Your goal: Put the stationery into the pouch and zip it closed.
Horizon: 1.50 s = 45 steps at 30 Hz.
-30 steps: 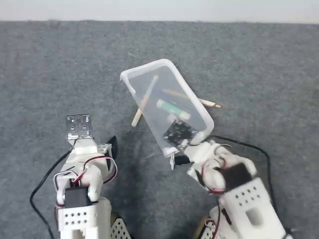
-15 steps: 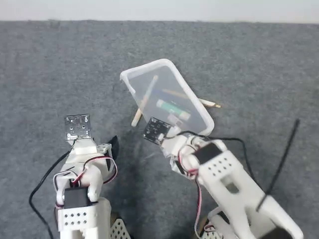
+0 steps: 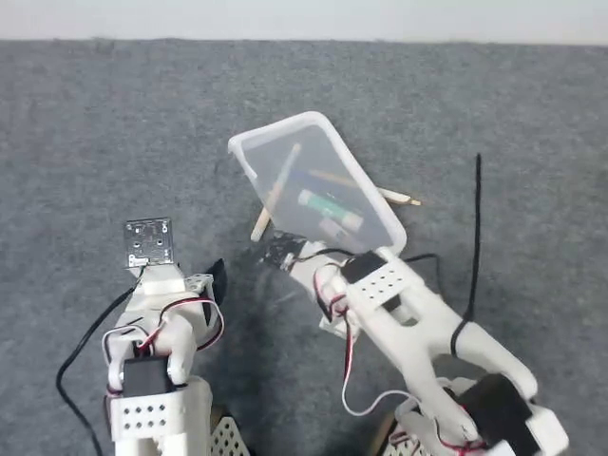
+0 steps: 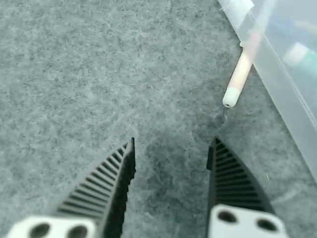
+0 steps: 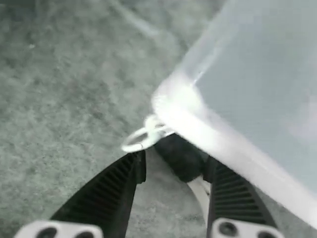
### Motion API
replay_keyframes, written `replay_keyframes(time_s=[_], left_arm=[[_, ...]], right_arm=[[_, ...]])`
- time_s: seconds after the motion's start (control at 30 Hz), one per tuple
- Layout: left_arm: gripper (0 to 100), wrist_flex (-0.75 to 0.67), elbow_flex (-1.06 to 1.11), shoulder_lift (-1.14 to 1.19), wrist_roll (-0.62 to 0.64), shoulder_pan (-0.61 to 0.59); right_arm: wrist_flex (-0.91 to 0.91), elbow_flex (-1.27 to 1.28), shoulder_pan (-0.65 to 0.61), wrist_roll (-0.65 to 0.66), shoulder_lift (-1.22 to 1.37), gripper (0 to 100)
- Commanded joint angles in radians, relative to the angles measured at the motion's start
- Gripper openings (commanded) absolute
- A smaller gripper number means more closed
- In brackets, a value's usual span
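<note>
**Right arm moving left along the pouch [image 3: 323, 190]**

Right end effector [image 5: 173, 158] is sitting at the pouch's near corner, fingers apart by the zip pull [image 5: 141, 139]. Left end effector [image 4: 171, 148] is hanging over the tabletop [image 3: 114, 123], fingers apart, beside a pencil [image 4: 240, 79].

The high camera looks down over the grey mat [image 3: 114, 123]. Wrist cameras sit close above it, behind the left gripper [image 4: 173, 143] and right gripper [image 5: 176, 157]. All share the clear pouch [image 3: 323, 180].
</note>
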Motion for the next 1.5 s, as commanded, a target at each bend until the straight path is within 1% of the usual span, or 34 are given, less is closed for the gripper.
replay_keyframes(time_s=[0.0, 0.07, 0.1, 0.23, 0.27, 0.3, 0.43, 0.53, 0.63, 0.7, 0.8, 0.87, 0.97, 1.23, 1.3, 1.4, 1.47], left_arm=[[23, 0.003, -0.044, -0.012, 0.012, -0.005], [23, 0.003, -0.044, -0.012, 0.012, -0.005], [23, 0.003, -0.044, -0.012, 0.012, -0.005], [23, 0.003, -0.044, -0.012, 0.012, -0.005], [23, 0.003, -0.044, -0.012, 0.012, -0.005], [23, 0.003, -0.044, -0.012, 0.012, -0.005], [23, 0.003, -0.044, -0.012, 0.012, -0.005], [23, 0.003, -0.044, -0.014, 0.012, -0.005], [23, 0.003, -0.05, -0.014, 0.017, -0.008], [23, 0.003, -0.054, -0.014, 0.018, -0.034], [23, 0.005, -0.076, -0.014, 0.018, -0.068], [23, 0.005, -0.077, -0.014, 0.018, -0.069], [23, 0.005, -0.081, -0.014, 0.018, -0.069], [23, 0.006, -0.096, -0.014, 0.014, -0.069], [27, 0.009, -0.096, -0.014, 0.012, -0.071], [36, 0.044, -0.094, -0.014, 0.012, -0.086], [39, 0.055, -0.097, -0.014, 0.015, -0.101]], right_arm=[[-0.018, -0.058, -0.056, 0.014, 0.039, 19.4], [-0.048, -0.058, -0.058, 0.014, 0.071, 18.8], [-0.056, -0.06, -0.056, 0.014, 0.091, 17.0], [-0.045, -0.089, -0.061, 0.014, 0.13, 1.5], [-0.039, -0.092, -0.059, 0.014, 0.128, 0.0], [-0.038, -0.089, -0.056, 0.014, 0.124, 1.4], [-0.002, -0.089, -0.045, 0.005, 0.073, 0.8], [0.007, -0.081, -0.045, -0.049, -0.002, 0.7], [0.007, -0.057, -0.044, -0.074, -0.082, 0.7], [0.007, -0.044, -0.042, -0.092, -0.131, 0.7], [0.008, -0.04, -0.015, -0.129, -0.2, 0.7], [0.007, -0.04, 0.021, -0.144, -0.242, 0.7], [0.001, -0.046, 0.061, -0.143, -0.303, 0.7], [0.001, -0.101, 0.062, -0.135, -0.423, 0.7], [0.004, -0.132, 0.062, -0.135, -0.441, 0.7], [0.002, -0.158, 0.044, -0.135, -0.463, 0.7], [0.008, -0.158, 0.021, -0.141, -0.476, 0.7]])
